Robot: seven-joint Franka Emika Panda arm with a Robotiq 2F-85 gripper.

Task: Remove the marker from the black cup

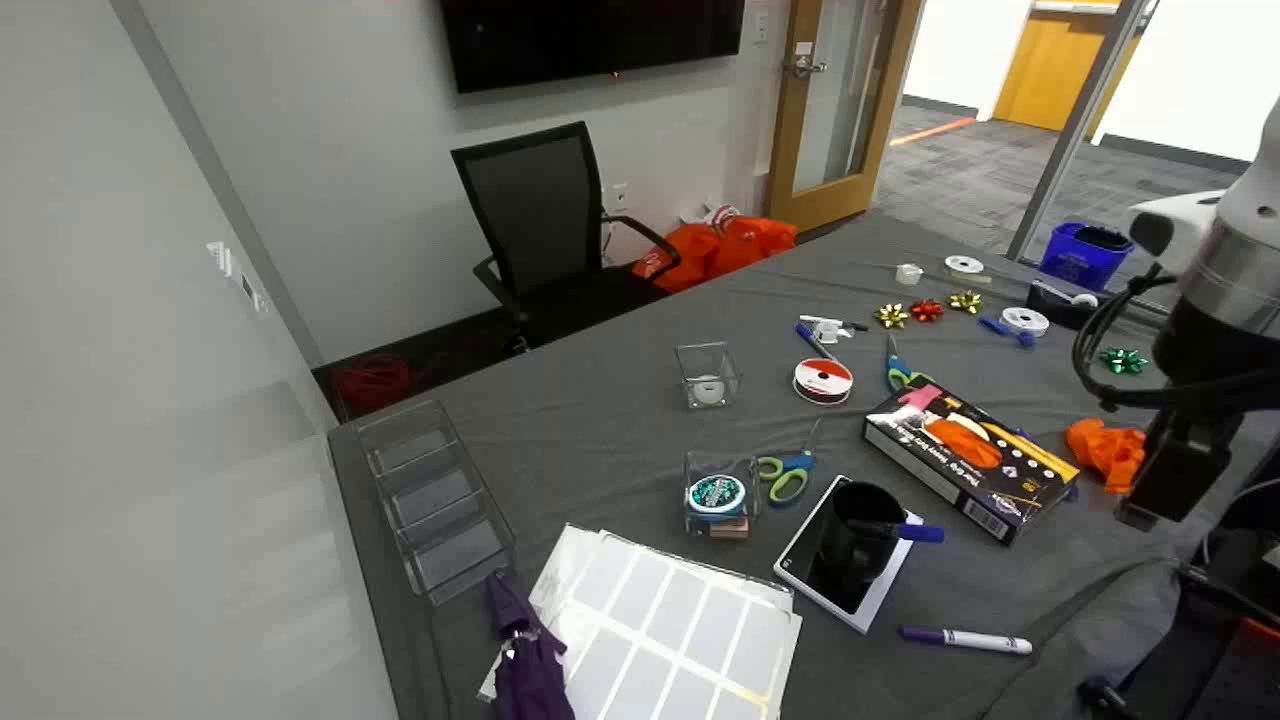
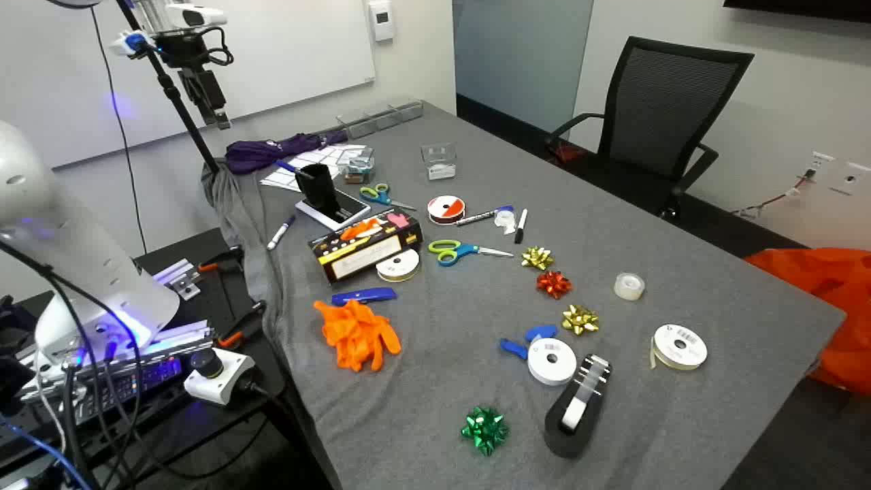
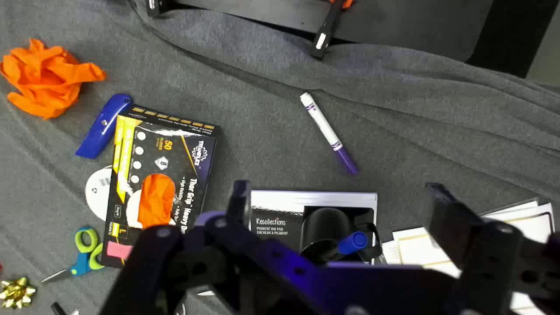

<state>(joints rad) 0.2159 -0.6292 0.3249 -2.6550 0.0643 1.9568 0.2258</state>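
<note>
The black cup (image 1: 856, 555) stands upright on an ink pad (image 1: 872, 606). It also shows in an exterior view (image 2: 317, 189) and in the wrist view (image 3: 324, 227), its handle on the right there. A marker with a blue end (image 1: 920, 533) leans in the cup, the blue end sticking out over the rim; it also shows in an exterior view (image 2: 287, 165) and the wrist view (image 3: 352, 243). Its lower part is hidden in the cup. My gripper (image 3: 339, 187) is open and empty, well above the table; in an exterior view the gripper (image 2: 222, 122) hangs higher than the cup.
A white and purple marker (image 3: 326, 127) lies beside the ink pad. A glove box (image 1: 970, 455) lies near the cup. Label sheets (image 1: 670, 630), scissors (image 1: 790, 475), a clear box with ribbon (image 1: 718, 497) and an orange glove (image 2: 357, 335) lie around.
</note>
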